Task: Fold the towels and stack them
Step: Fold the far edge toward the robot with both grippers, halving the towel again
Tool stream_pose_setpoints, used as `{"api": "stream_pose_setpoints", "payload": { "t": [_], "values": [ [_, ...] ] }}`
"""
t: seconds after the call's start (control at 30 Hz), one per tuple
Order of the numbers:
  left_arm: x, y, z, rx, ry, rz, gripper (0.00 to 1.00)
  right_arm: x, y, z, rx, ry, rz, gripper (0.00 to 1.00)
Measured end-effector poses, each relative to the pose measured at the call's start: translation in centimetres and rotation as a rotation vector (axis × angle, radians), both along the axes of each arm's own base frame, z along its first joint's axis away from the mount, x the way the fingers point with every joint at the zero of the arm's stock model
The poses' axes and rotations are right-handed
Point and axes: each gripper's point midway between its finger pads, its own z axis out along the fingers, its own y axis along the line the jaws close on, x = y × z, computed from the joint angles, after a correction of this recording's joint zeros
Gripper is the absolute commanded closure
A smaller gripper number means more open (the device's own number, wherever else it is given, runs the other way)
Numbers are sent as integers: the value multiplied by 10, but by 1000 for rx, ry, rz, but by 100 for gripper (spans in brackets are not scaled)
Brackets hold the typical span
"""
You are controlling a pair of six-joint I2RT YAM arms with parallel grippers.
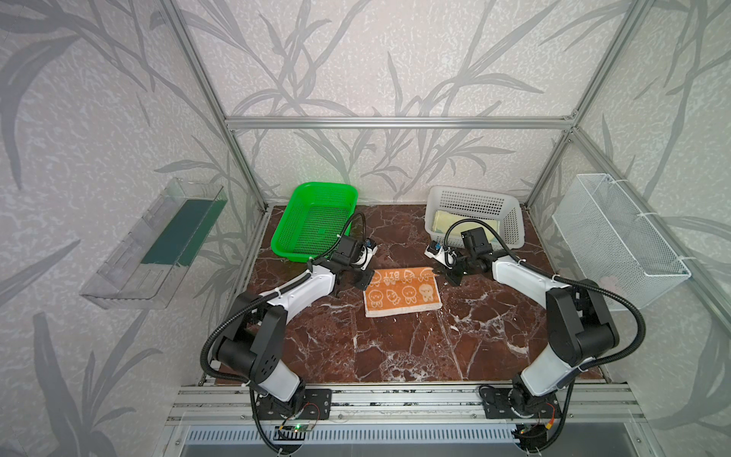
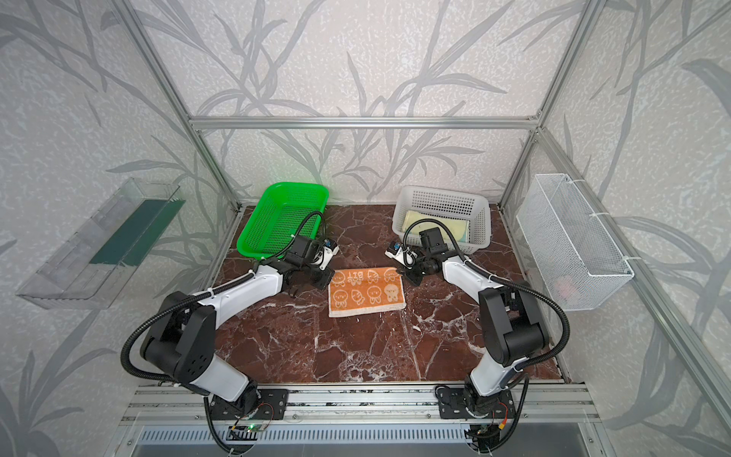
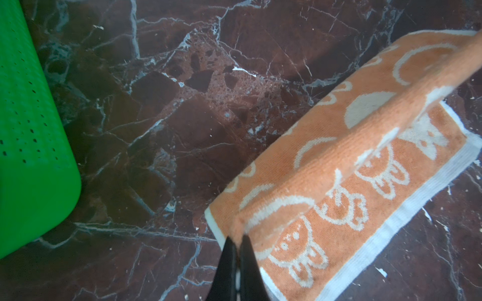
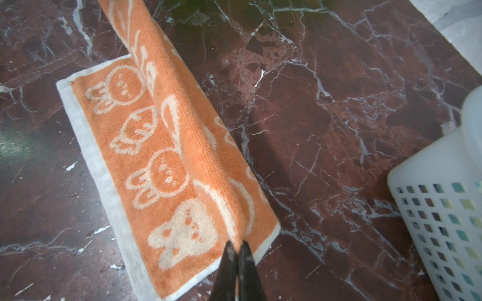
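Note:
An orange-cream towel (image 1: pixel 401 294) (image 2: pixel 366 292) with small cartoon faces lies folded on the marble table (image 1: pixel 395 348). Its far edge is raised into a ridge. At the ridge's left end my left gripper (image 1: pixel 368 279) (image 2: pixel 330 277) (image 3: pixel 236 238) is shut on the cloth (image 3: pixel 339 156). At the right end my right gripper (image 1: pixel 437 273) (image 2: pixel 403 272) (image 4: pixel 236 243) pinches the same edge (image 4: pixel 198 146). A pale yellow towel (image 1: pixel 445 222) (image 2: pixel 459 229) lies flat inside the white basket (image 1: pixel 474 203) at the back right.
A green basket (image 1: pixel 316 221) (image 2: pixel 283 219) (image 3: pixel 31 130) stands at the back left, close behind the left wrist. The white basket (image 4: pixel 443 208) stands right behind the right wrist. A wire basket (image 1: pixel 617 237) hangs on the right wall and a clear tray (image 1: pixel 158 241) on the left wall.

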Motion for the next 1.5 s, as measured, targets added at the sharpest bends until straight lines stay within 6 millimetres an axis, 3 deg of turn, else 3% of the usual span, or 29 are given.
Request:
{"api": "stream_pose_setpoints", "payload": {
  "t": [0.43, 0.7, 1.33, 1.5],
  "values": [
    [-41, -18, -5, -41, 102, -21, 100, -50, -2, -30, -118, 109, 41, 100],
    [-59, -26, -18, -29, 141, -40, 100, -56, -9, -27, -138, 97, 19, 100],
    [-72, -24, -39, -38, 192, 4, 100, -80, -15, -47, -189, 171, 14, 97],
    [-76, -26, -43, -34, 198, 4, 88, -91, -16, -61, -242, 216, 32, 85]
  ]
}}
